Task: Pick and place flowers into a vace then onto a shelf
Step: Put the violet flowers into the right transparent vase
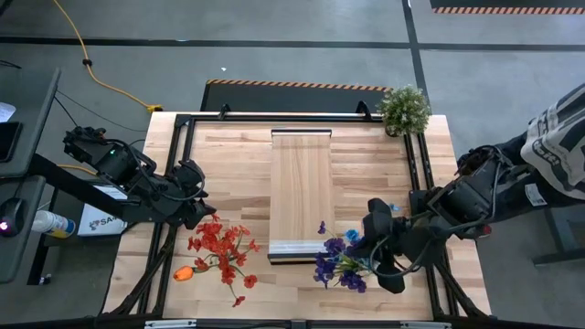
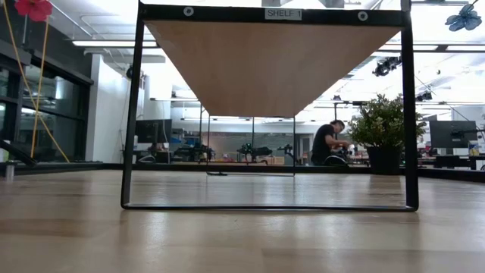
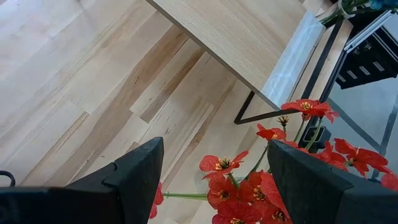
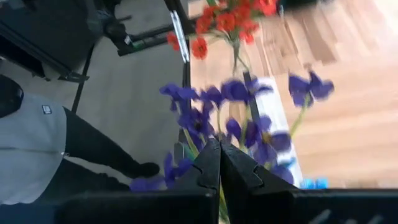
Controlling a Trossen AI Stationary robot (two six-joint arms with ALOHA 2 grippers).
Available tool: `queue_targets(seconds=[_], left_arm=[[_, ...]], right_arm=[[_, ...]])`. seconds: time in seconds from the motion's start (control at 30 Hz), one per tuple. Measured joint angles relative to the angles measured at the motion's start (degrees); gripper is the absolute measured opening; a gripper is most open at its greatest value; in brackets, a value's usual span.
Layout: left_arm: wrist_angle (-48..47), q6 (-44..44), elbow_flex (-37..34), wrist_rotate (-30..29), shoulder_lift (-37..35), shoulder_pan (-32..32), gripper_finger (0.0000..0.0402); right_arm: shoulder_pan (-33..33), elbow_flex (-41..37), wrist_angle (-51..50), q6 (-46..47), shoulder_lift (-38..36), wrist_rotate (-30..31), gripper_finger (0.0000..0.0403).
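A bunch of red flowers (image 1: pixel 219 249) with one orange head stands high above the near left of the table. My left gripper (image 3: pixel 214 148) is open, its fingers wide on either side of the red heads (image 3: pixel 239 186). Under those heads the right wrist view shows a narrow clear shape (image 4: pixel 237 62), seemingly the vase. Its foot is hidden by purple heads. My right gripper (image 1: pixel 373 265) is shut on a bunch of purple and blue flowers (image 1: pixel 336 260) just off the shelf's near right corner. The shelf (image 1: pixel 300 196) is a raised light plank in mid-table. My left gripper: the red heads hide what lies between its fingers, so I cannot tell whether they touch anything. My right gripper pinches the purple bunch's thin green stems (image 4: pixel 194 144) between its two shut fingers. The heads (image 4: pixel 239 93) fan out beyond the fingertips toward the table's left. The bunch is lifted clear of the table.
The shelf rests on a black frame whose legs (image 2: pixel 130 114) stand on the table. A bushy potted plant (image 1: pixel 404 108) sits at the far right corner. A person's striped sleeve (image 1: pixel 559 137) shows beyond the right edge. Bare wood lies left of the shelf (image 1: pixel 228 169).
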Motion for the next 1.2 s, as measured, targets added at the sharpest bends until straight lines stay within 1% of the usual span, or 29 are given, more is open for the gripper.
queue_targets(seconds=[0.1, 0.27, 0.5, 0.6, 0.73, 0.9, 1.03, 1.2], left_arm=[[0.0, 0.08, 0.0, 0.0, 0.0, 0.0, 0.0321], [0.0, 0.08, 0.02, -0.42, 0.0, 0.0, 0.0319], [0.0, 0.06, 0.0, -0.59, 0.0, 0.0, 0.0321], [0.25, 0.06, 0.0, -0.59, 0.0, 0.0, 0.0319], [0.42, 0.04, 0.02, -0.57, 0.0, 0.0, 0.0321], [0.43, 0.04, 0.01, -0.57, 0.0, 0.0, 0.032], [0.44, 0.02, 0.0, -0.57, 0.0, 0.0, 0.032], [0.46, 0.04, 0.01, -0.57, 0.0, 0.0, 0.0321]], right_arm=[[-0.36, -0.01, -1.35, 2.46, 0.32, -1.26, 0.0], [-0.57, -0.05, -0.99, 2.67, 0.82, -1.72, 0.0], [-1.03, -0.05, -1.06, 4.35, 2.46, -4.52, 0.0], [-1.06, -0.05, -1.73, 6.15, 2.74, -5.23, 0.0], [-1.03, -0.05, -5.02, 10.33, 2.78, -5.34, 0.0], [-0.77, -0.05, -5.95, 11.59, 3.11, -5.35, 0.0], [-0.76, -0.05, -6.33, 12.39, 3.58, -6.46, 0.0], [0.09, -0.07, -7.52, 16.15, 3.65, -7.66, 0.0]])
